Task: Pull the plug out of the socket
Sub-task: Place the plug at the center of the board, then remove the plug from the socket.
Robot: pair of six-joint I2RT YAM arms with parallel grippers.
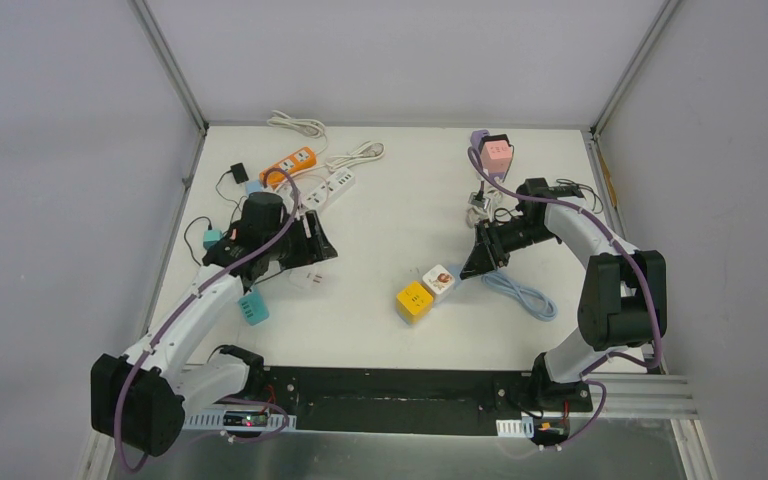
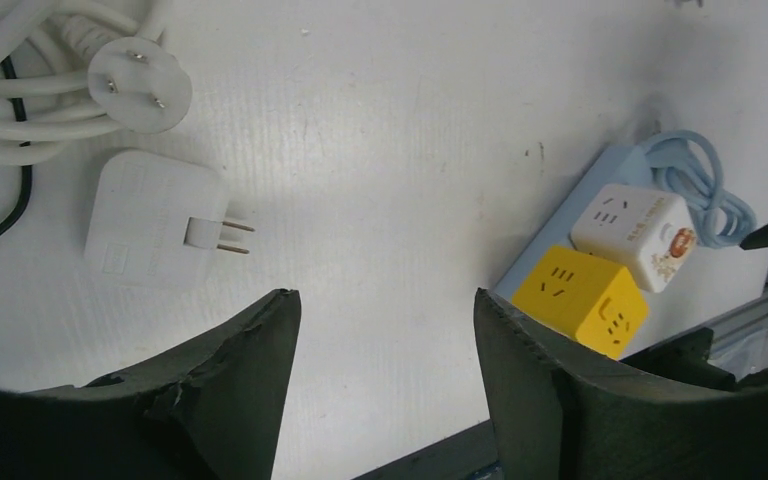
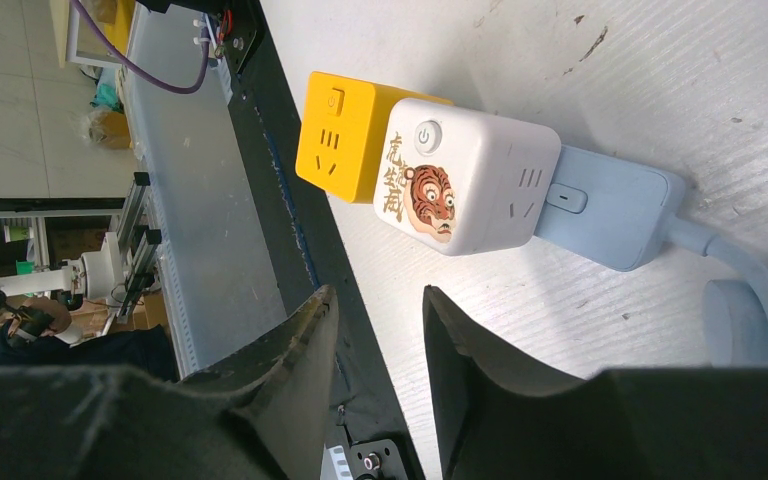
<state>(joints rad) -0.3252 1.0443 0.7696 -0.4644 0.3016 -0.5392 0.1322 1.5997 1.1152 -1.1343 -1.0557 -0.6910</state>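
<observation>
A yellow cube socket [image 1: 414, 300] and a white cube socket with a tiger picture [image 1: 441, 280] sit side by side, plugged onto a light blue power strip [image 1: 520, 292] with a coiled blue cable, at the table's middle right. My right gripper [image 1: 472, 265] hovers just right of the white cube, open and empty. In the right wrist view the white cube [image 3: 465, 175], the yellow cube [image 3: 345, 135] and the strip [image 3: 605, 215] lie ahead of my right gripper [image 3: 380, 292]. My left gripper [image 1: 325, 245] is open and empty, well left of the cubes. In the left wrist view my left gripper [image 2: 385, 300] has the yellow cube [image 2: 580, 300] at its right.
A loose white adapter [image 2: 155, 220] and a white round plug [image 2: 140, 85] lie near the left gripper. An orange strip [image 1: 290, 163], a white strip [image 1: 325, 190] and cables are at the back left. A pink cube [image 1: 497, 153] is at the back right, a teal block [image 1: 253, 308] by the left arm.
</observation>
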